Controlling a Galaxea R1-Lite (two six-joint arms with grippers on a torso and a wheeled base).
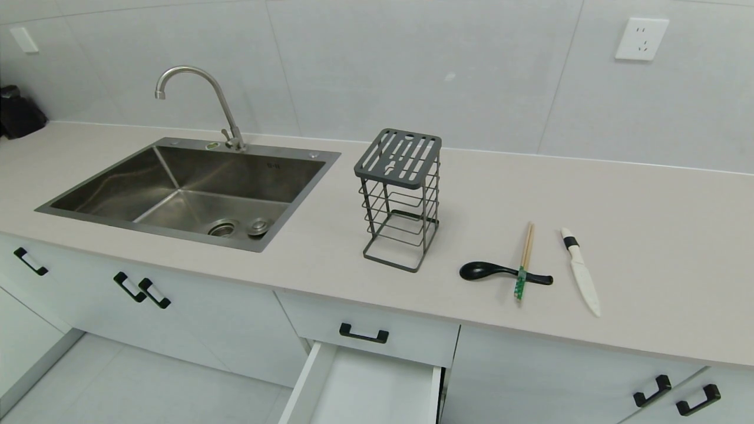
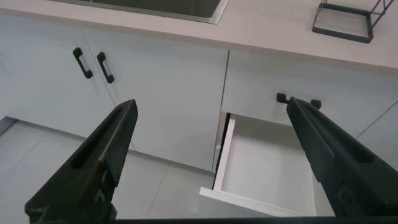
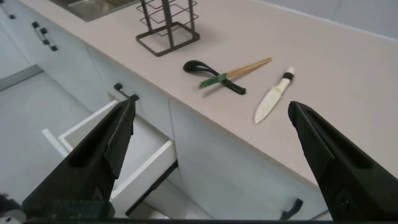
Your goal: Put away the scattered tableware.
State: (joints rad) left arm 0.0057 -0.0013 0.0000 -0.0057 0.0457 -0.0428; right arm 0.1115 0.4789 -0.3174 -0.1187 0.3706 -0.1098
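On the countertop [image 1: 648, 235] to the right of the wire rack lie a black spoon [image 1: 492, 271], a pair of wooden chopsticks [image 1: 524, 256] across its handle, and a white knife [image 1: 580, 271] farther right. In the right wrist view the spoon [image 3: 211, 70], chopsticks [image 3: 242, 69] and knife [image 3: 272, 102] lie beyond my open right gripper [image 3: 210, 106], which hangs off the counter's front edge, empty. My left gripper [image 2: 210, 104] is open too, in front of the cabinets above the pulled-out drawer [image 2: 267, 168].
A grey wire rack [image 1: 400, 200] stands mid-counter. At the left is a steel sink [image 1: 147, 227] with a faucet [image 1: 200, 88]. A white drawer [image 1: 371, 388] stands pulled out below the counter. Cabinet doors carry black handles [image 1: 141, 288].
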